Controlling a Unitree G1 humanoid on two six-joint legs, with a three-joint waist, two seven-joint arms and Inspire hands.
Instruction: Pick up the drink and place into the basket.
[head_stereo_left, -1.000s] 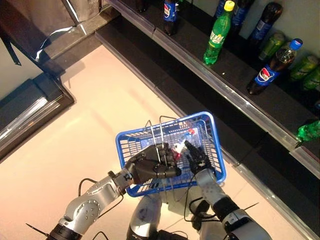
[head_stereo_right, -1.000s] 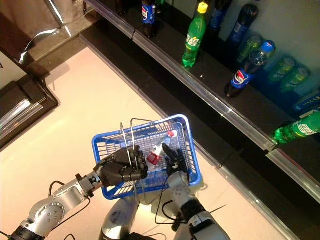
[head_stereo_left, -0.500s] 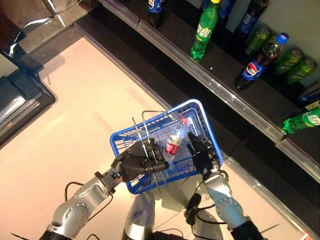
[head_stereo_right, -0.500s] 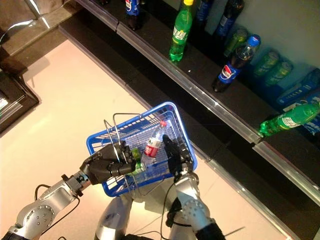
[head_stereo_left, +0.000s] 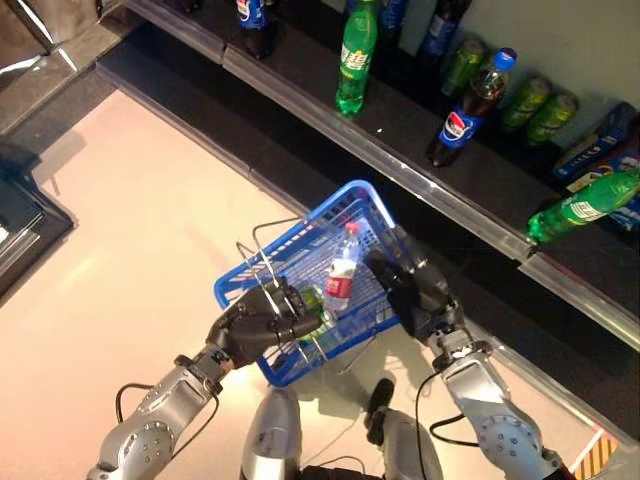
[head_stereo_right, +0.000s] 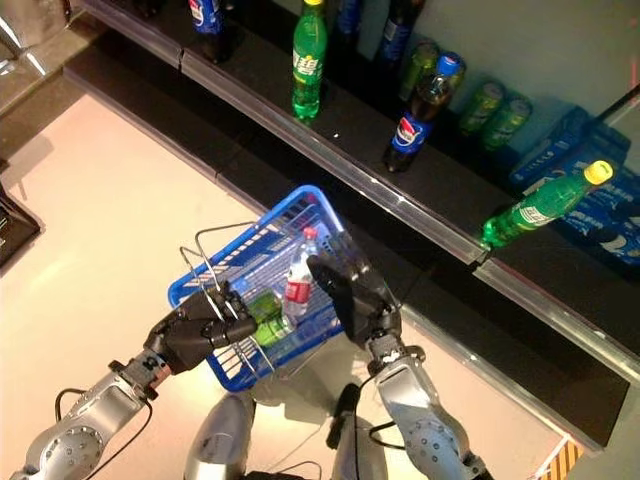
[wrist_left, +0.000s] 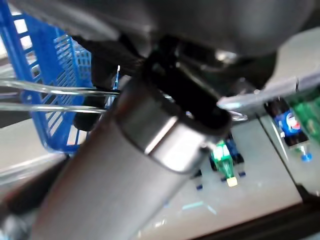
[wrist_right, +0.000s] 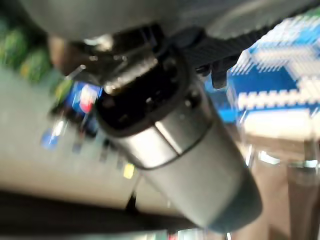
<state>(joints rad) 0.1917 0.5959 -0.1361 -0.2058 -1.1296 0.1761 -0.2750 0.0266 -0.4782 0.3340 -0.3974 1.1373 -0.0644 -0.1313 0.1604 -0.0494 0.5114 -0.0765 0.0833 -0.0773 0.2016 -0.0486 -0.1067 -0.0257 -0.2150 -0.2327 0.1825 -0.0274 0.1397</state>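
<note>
Basket: blue, held above the pale floor, its far corner near the shelf edge.
Left hand: fingers curled round the wire handles at the near rim.
Right hand: fingers straight, lying along the basket's right wall.
Drink: clear bottle, red label, lying inside the basket beside a green can.
Shelf: green bottle and cola bottle upright, well apart; another green bottle upright at the ledge.

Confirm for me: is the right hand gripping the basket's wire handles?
No. The left hand is curled round the wire handles; the right hand is beside the basket.
</note>
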